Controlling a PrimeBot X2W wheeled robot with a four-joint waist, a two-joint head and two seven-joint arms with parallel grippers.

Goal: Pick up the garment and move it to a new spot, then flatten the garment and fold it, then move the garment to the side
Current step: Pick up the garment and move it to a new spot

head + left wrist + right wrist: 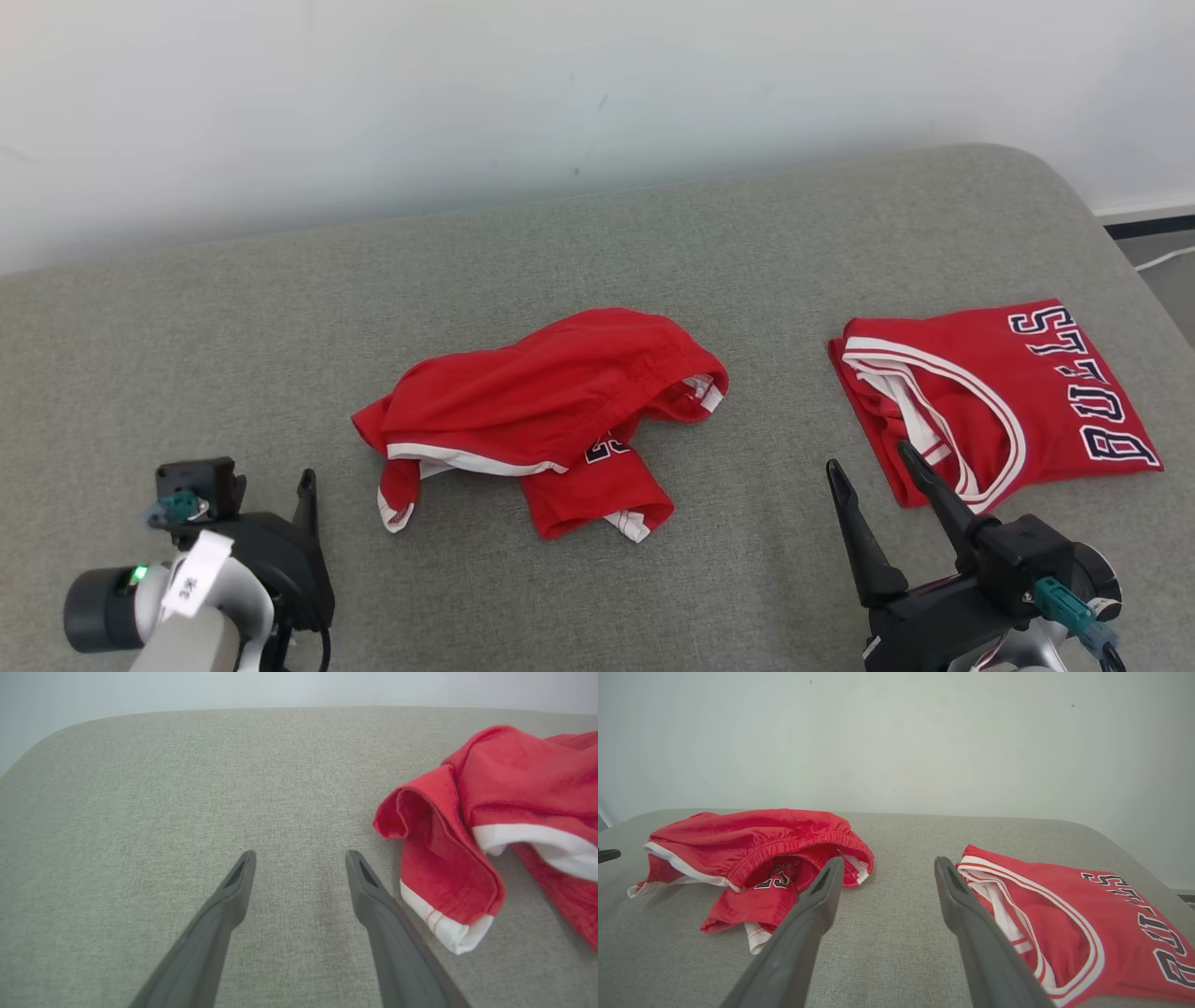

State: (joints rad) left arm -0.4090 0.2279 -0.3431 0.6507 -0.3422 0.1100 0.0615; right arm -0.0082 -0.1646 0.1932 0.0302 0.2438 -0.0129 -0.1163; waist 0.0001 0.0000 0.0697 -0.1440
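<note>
The garment (pixel 551 411) is a pair of red shorts with white trim, lying crumpled in the middle of the grey padded surface (pixel 653 233). My left gripper (pixel 301 858) is open and empty, low at the front left, and the garment's hem (pixel 448 896) lies just right of its right finger. One left finger (pixel 306 495) shows in the head view, a short way left of the garment. At the front right my right gripper (pixel 868 457) is also open and empty. It points between the garment (pixel 752 844) and a red jersey (pixel 1064 905).
The red "BULLS" jersey (pixel 990 392) lies folded flat at the right, its near corner touching or under my right finger. A pale wall (pixel 467 93) backs the surface. The surface's rounded right edge drops to the floor (pixel 1162 261).
</note>
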